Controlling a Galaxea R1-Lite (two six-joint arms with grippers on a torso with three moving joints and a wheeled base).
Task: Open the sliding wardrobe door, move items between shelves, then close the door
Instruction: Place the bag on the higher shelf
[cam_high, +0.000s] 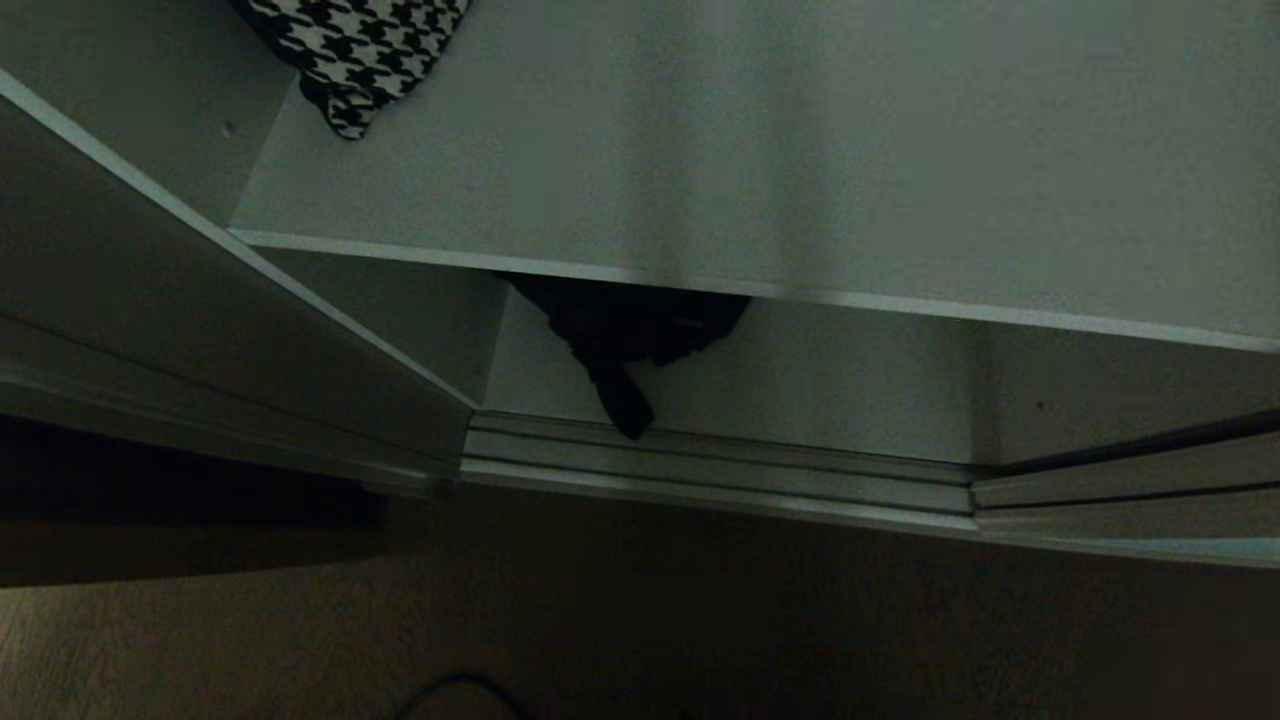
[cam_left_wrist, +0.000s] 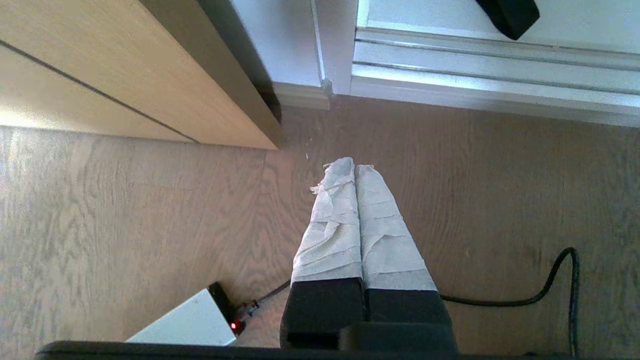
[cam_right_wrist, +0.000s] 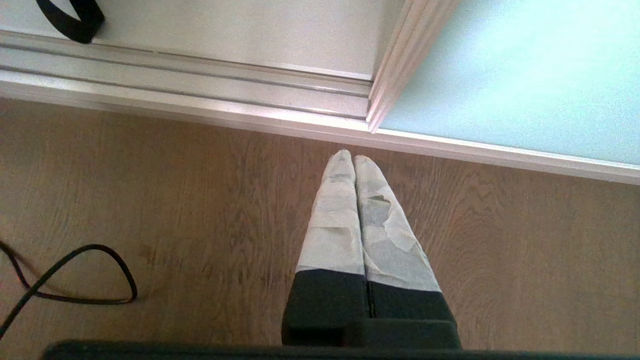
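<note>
From my remote station, the beige wooden cabinet front (cam_left_wrist: 125, 75) stands at the far left, next to the wardrobe opening. In the head view, the black-and-white houndstooth cloth (cam_high: 355, 55) lies at the left rear of the upper pale grey-white matte shelf (cam_high: 750, 150). Below that board's thin front edge, a soft black fabric piece (cam_high: 630, 330) rests on the lower pale grey-white shelf (cam_high: 850, 380); its dangling strap (cam_high: 622, 400) reaches down to the ridged silver metal floor track (cam_high: 700, 470).

The left pincer (cam_left_wrist: 355, 167) hangs above the brown wood-grain floor (cam_left_wrist: 125, 225), short of the track. Its two tape-wrapped fingers (cam_left_wrist: 332, 220) are pressed together and hold nothing. A small white box with a red light (cam_left_wrist: 190, 325) and a black cable (cam_left_wrist: 550, 285) lie on the floor near it.

The right pincer (cam_right_wrist: 353, 159) also hangs over the floor, just before the track. Its tape-wrapped fingers (cam_right_wrist: 335, 225) are likewise pressed together, empty. A loop of the same black cable (cam_right_wrist: 75, 275) lies on the floor beside it.

The tall frosted pale blue-green glass sliding wardrobe door in its thin silver frame (cam_right_wrist: 515, 75) stands at the right end of the track, leaving the shelves exposed.
</note>
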